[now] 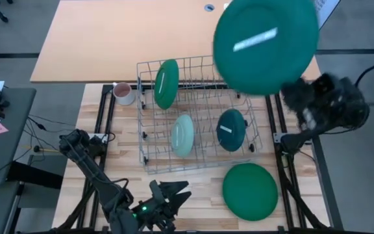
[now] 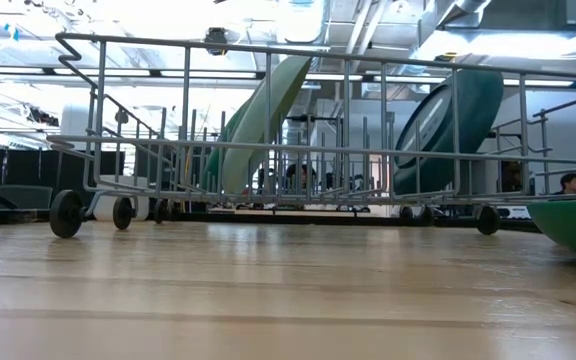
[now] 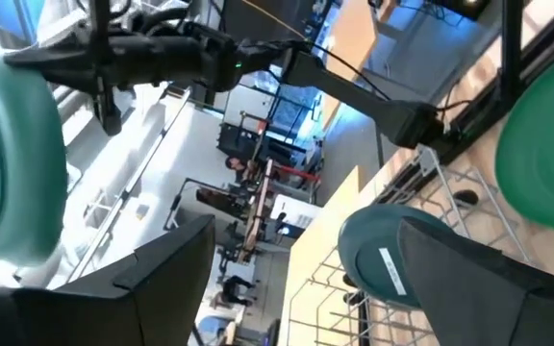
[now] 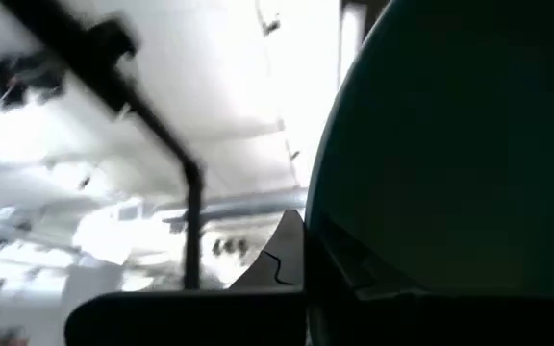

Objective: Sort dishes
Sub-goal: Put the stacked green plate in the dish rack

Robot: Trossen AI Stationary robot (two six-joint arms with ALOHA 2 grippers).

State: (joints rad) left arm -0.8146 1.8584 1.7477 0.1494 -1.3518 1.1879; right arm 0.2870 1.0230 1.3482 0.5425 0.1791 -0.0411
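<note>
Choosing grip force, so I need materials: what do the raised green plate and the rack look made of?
Raised green plate: glossy, likely glazed ceramic or melamine; a white label is stuck on it. Rack: thin metal wire, plain grey, on small dark wheels.

We saw two dark arms. The left arm (image 1: 89, 166) was a slim black run of jointed segments, with thin cables trailing from its base and a small green light near its wrist. Its gripper (image 1: 167, 195) had black, pointed, angular fingers (image 3: 469, 288), matte and broad in its wrist view. The right arm (image 1: 330, 104) was bulkier, a black knobbly housing with dark cable looped behind it. Its gripper (image 4: 306, 279) showed flat black fingers.
</note>
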